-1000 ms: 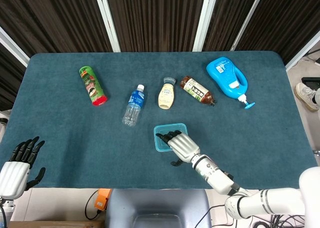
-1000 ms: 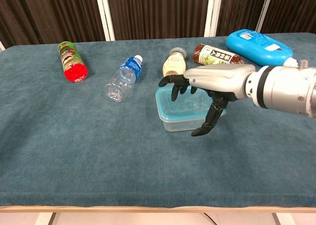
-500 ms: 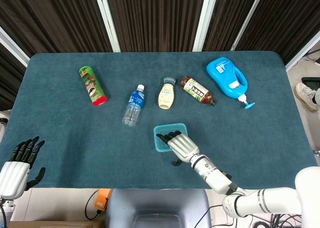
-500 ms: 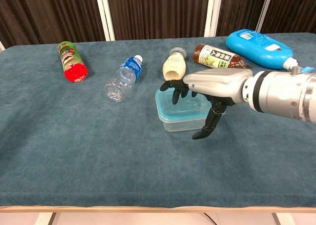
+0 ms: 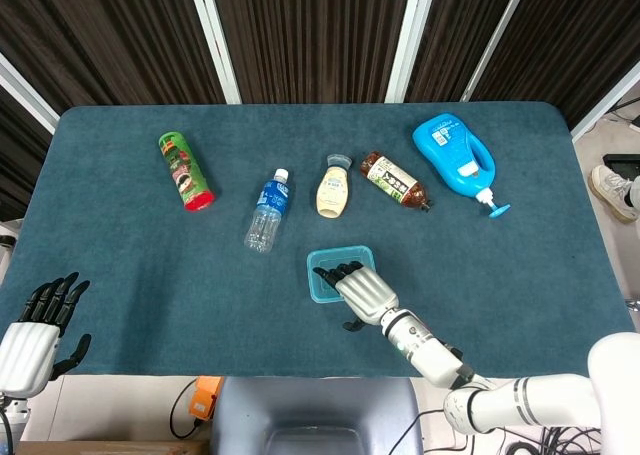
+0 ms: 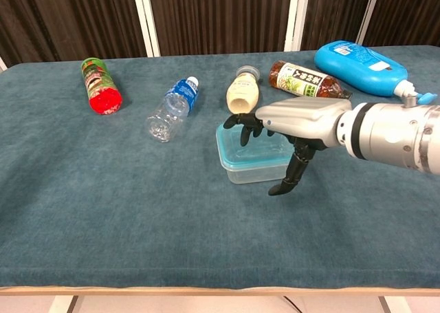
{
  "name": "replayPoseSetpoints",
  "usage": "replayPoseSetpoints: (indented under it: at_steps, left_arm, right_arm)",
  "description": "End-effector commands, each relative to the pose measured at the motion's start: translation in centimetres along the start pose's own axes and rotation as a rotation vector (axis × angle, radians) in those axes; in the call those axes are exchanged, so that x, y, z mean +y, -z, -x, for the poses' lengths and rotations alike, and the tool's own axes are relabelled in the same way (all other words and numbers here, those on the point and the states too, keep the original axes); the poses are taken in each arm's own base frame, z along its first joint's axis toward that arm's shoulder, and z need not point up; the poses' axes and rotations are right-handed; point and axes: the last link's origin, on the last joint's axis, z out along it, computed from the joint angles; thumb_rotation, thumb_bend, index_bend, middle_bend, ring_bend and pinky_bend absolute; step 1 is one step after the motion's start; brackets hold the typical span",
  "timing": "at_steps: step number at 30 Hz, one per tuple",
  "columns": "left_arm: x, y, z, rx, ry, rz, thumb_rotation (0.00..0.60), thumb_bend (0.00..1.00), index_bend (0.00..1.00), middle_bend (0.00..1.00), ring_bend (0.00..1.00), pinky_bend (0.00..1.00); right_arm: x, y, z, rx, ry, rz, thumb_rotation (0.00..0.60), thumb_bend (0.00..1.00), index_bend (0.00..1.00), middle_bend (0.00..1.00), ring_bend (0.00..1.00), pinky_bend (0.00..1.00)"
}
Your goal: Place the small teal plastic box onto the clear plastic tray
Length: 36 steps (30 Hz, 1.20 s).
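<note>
The small box (image 5: 335, 259) has a teal lid and a clear body and stands on the blue cloth at centre front; the chest view shows the box (image 6: 240, 163) upright. My right hand (image 5: 362, 290) hovers over its near right part. The dark fingers (image 6: 242, 124) curve over the lid, and the thumb (image 6: 292, 174) hangs down beside the box's front right corner. The right hand (image 6: 295, 117) holds nothing that I can see. My left hand (image 5: 35, 335) hangs off the table's near left corner, fingers apart and empty. No separate clear tray shows in either view.
A row of things lies behind the box: a green can with a red lid (image 5: 185, 170), a water bottle (image 5: 267, 212), a cream squeeze bottle (image 5: 333, 187), a brown tea bottle (image 5: 394, 180) and a blue detergent jug (image 5: 455, 153). The table's front edge (image 6: 206, 289) is close.
My right hand has drifted slightly right and a little lower over the box. The box and the left hand have not moved.
</note>
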Motion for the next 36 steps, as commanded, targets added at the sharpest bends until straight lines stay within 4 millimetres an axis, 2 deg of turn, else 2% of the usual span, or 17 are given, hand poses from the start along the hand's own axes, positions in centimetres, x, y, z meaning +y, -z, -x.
replayPoseSetpoints:
  at_steps: [1, 26, 31, 36]
  left_arm:
    - [0.0, 0.0, 0.0, 0.0, 0.0, 0.0, 0.6, 0.4, 0.0, 0.0, 0.0, 0.12]
    - [0.0, 0.0, 0.0, 0.003, 0.001, 0.001, 0.6, 0.4, 0.0, 0.0, 0.0, 0.12]
    - [0.0, 0.1, -0.1, 0.005, 0.003, 0.001, 0.6, 0.4, 0.0, 0.0, 0.0, 0.12]
    - [0.0, 0.1, -0.1, 0.005, 0.001, 0.003, 0.6, 0.4, 0.0, 0.0, 0.0, 0.12]
  right_arm:
    - [0.0, 0.0, 0.0, 0.0, -0.001, 0.0, 0.6, 0.33, 0.18, 0.34, 0.24, 0.34]
    - [0.0, -0.3, 0.7, -0.021, 0.006, 0.0, 0.6, 0.33, 0.18, 0.34, 0.24, 0.34]
    - [0.0, -0.1, 0.2, 0.002, -0.004, 0.0, 0.6, 0.33, 0.18, 0.34, 0.24, 0.34]
    - [0.2, 1.0, -1.1, 0.043, -0.02, -0.011, 0.6, 0.33, 0.18, 0.34, 0.24, 0.34]
